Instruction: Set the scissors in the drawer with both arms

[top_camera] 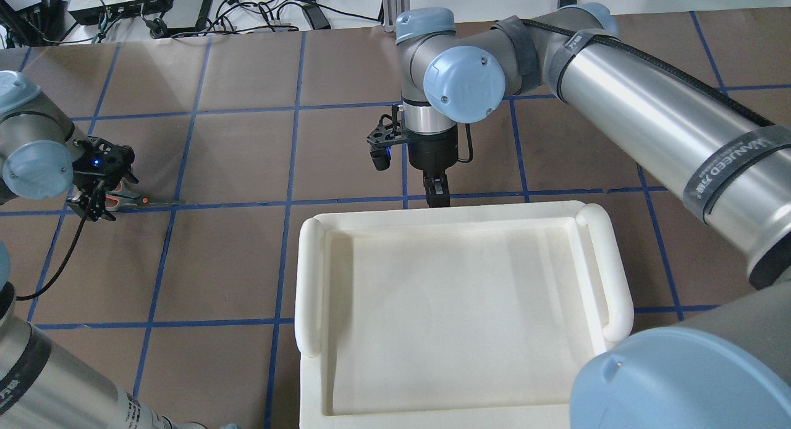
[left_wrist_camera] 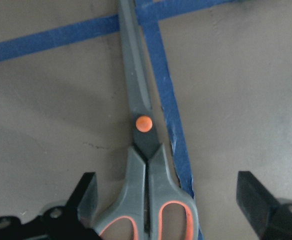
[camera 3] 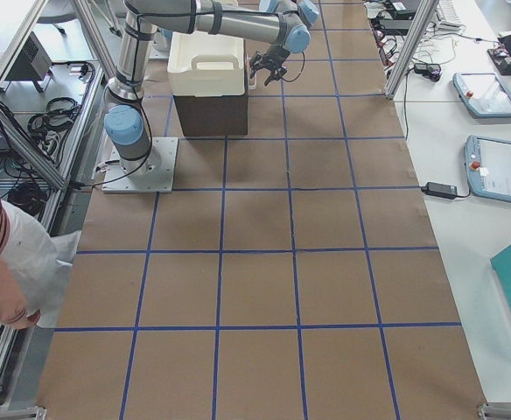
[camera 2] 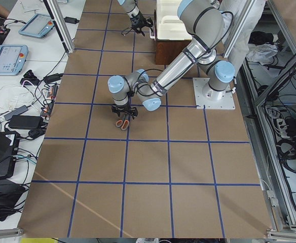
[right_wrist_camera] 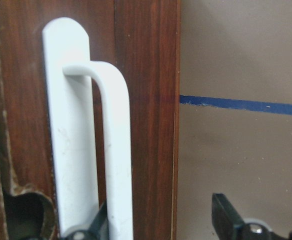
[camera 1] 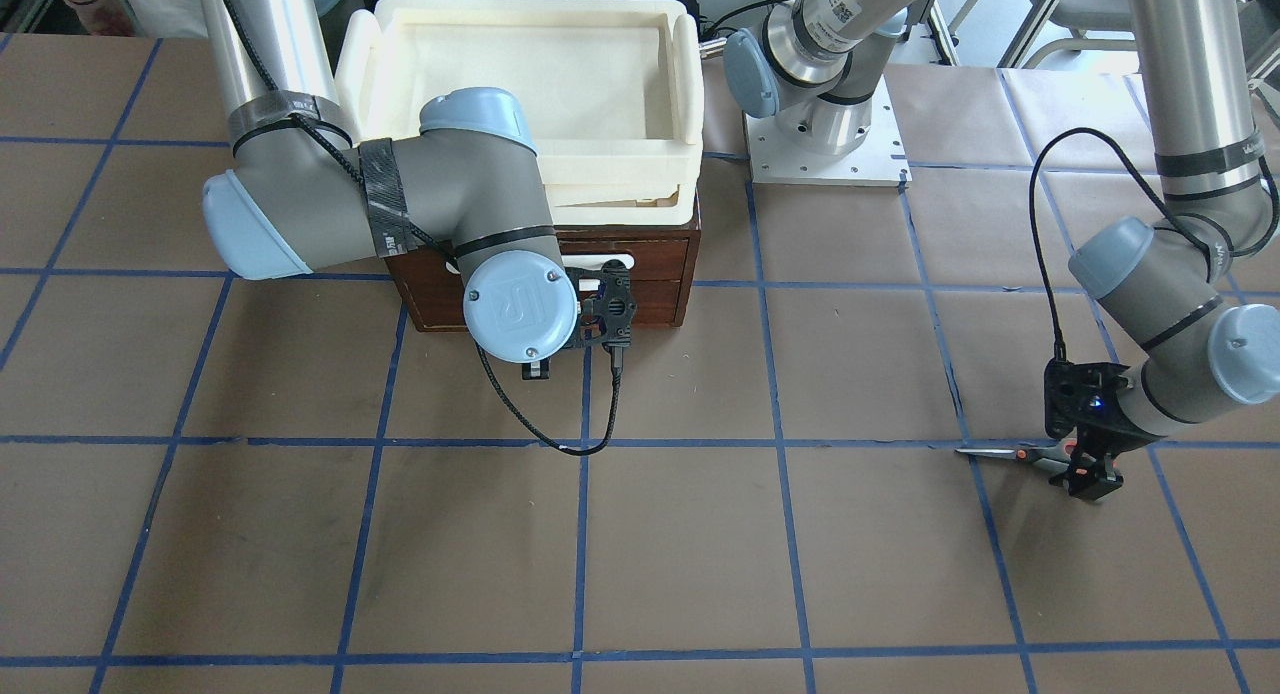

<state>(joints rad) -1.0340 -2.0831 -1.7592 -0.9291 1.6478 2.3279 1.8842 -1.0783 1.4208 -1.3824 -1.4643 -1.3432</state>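
Left wrist-mounted view, nearest first: the left gripper (left_wrist_camera: 167, 182) hangs low over the scissors (left_wrist_camera: 144, 145). Its two black fingers (left_wrist_camera: 87, 192) are spread wide to either side of the handles. One finger sits just beside a loop, the other well clear, and neither clearly touches. The scissors are a small pair, shut. They have grey handles whose finger loops are lined in orange, an orange pivot stud, and slim silver-grey blades that taper away from the camera. They lie flat on the brown paper table (camera 1: 640, 554), alongside a blue tape line (left_wrist_camera: 166, 115), with the tip reaching a crossing of the tape. From the front-facing view they rest near the table's end on the robot's left (camera 1: 1010, 455), well apart from the dark reddish-brown wooden box (camera 1: 660, 294). Farther along, at that box, the right gripper (right_wrist_camera: 161, 207) faces the drawer (right_wrist_camera: 146, 100), whose front looks flush with the box. Its fingers are parted too, and the white bar handle (right_wrist_camera: 117, 150) stands between them, just beside one finger and ungrasped. A cream foam tray (camera 1: 690, 94) sits on top of the box.
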